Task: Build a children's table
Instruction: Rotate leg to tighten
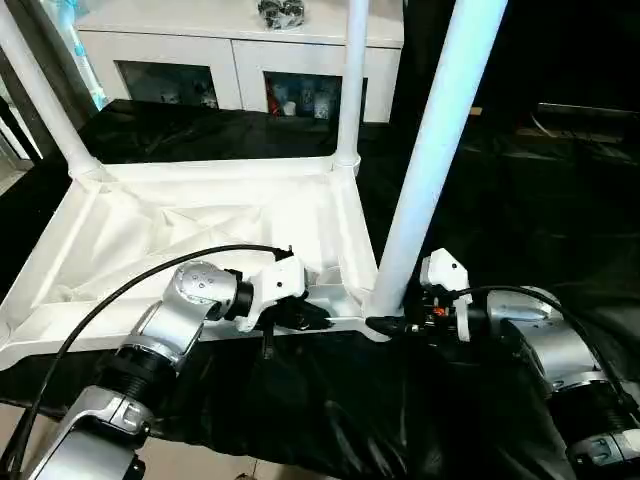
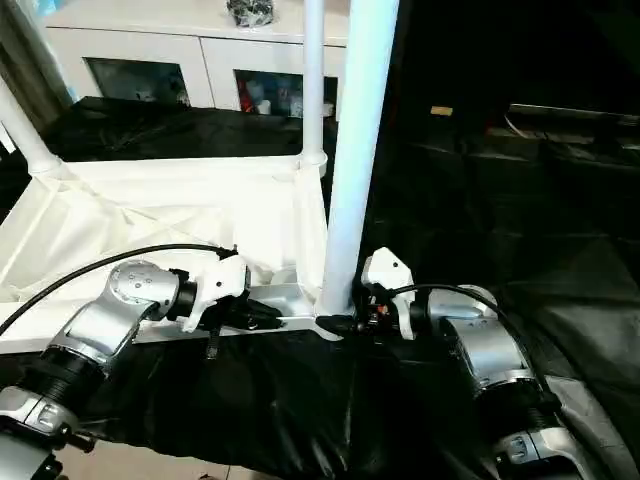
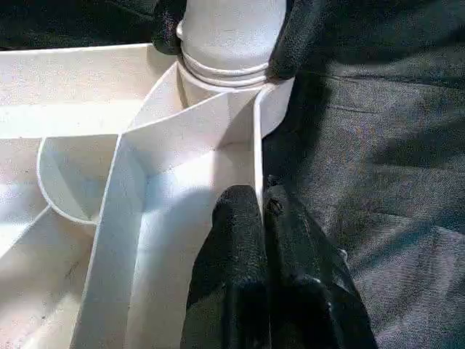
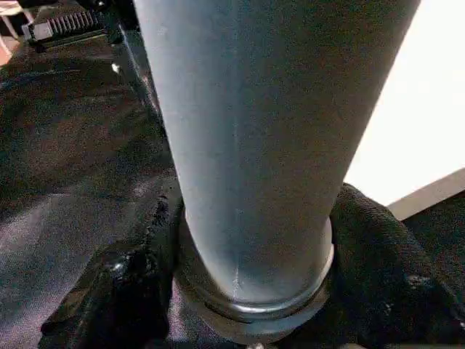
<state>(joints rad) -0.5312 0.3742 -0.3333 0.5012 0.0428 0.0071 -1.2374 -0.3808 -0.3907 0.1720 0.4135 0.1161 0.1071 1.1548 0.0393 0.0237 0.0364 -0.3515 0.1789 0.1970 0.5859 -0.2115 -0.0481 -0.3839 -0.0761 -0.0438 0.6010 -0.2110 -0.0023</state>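
Left fingers [image 1: 300, 318] pinch the stiff, light tabletop [image 1: 150, 240] rim; right fingers [image 3: 290, 43] grasp the slippery leg [image 1: 430, 150] base.

The three standing legs [image 1: 432, 150] ran past the top edge, tops unseen; the tabletop [image 1: 150, 230] was cut at the left edge

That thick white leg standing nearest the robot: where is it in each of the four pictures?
Left eye: nearest leg, right of centre.
Right eye: centre.
Left wrist: its base, top centre.
Right wrist: centre.
Shared landmark: the corner socket of the tabletop holding it.
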